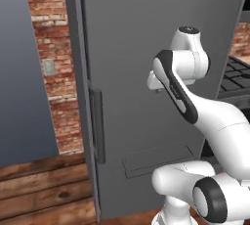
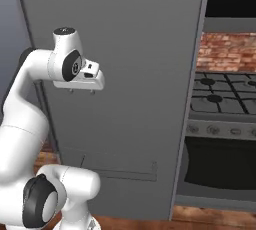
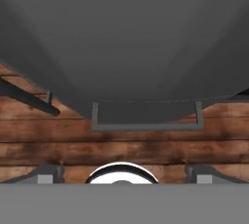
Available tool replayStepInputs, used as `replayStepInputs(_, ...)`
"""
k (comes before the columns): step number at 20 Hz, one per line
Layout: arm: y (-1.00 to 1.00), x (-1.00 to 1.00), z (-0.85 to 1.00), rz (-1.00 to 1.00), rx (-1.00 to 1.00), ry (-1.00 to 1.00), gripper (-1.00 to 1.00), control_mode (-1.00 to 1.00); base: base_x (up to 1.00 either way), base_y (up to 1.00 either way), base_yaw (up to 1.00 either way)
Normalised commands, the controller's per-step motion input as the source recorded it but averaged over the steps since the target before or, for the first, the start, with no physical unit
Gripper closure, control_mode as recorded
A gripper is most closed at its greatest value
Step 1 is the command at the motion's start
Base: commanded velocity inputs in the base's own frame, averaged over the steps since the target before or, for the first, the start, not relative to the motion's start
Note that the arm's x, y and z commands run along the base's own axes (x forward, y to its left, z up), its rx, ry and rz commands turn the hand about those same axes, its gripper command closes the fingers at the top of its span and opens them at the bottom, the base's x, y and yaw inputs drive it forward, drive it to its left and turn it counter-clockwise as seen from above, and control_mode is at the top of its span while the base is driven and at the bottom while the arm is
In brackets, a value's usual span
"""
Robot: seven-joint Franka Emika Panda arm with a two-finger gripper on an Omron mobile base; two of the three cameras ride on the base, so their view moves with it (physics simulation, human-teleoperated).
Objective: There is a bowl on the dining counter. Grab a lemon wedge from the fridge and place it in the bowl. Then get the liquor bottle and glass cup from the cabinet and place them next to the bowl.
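The pincer [image 3: 124,178], spread wide and holding nothing, looks down the closed fridge [image 3: 126,43] door. The right base view adds an oven [image 2: 220,169] beside the fridge; the left shows its bar handle [image 1: 98,126].

Kitchen: fridge [image 1: 146,72], gas stove [image 2: 225,99], brick wall [image 1: 53,72].

Shell: my arm [image 1: 215,121] was glossy white, with rounded, tube-like links.
Joints: dark bands and black round caps marked my elbows.
Top cap: it was a dark disc.
Tool [image 3: 124,174]: my two small finger tips [image 3: 48,173] were dark grey.
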Motion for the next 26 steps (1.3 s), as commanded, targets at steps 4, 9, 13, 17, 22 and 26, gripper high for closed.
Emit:
replayStepInputs(4, 0.0, 0.0, 0.0, 0.0, 0.0, 0.0, -1.0, 1.0, -0.11, 0.7, -0.18)
replayStepInputs(9, 0.0, 0.0, 0.0, 0.0, 0.0, 0.0, -1.0, 1.0, -0.12, 0.73, -0.19)
replayStepInputs(13, 0.0, 0.0, 0.0, 0.0, 0.0, 0.0, -1.0, 1.0, -0.19, 0.72, -0.17)
replayStepInputs(17, 0.0, 0.0, 0.0, 0.0, 0.0, 0.0, -1.0, 1.0, -0.06, 0.53, -0.18)
replayStepInputs(22, 0.0, 0.0, 0.0, 0.0, 0.0, 0.0, -1.0, 1.0, 0.0, 0.42, -0.19)
replayStepInputs(26, 0.0, 0.0, 0.0, 0.0, 0.0, 0.0, -1.0, 1.0, 0.0, 0.45, -0.19)
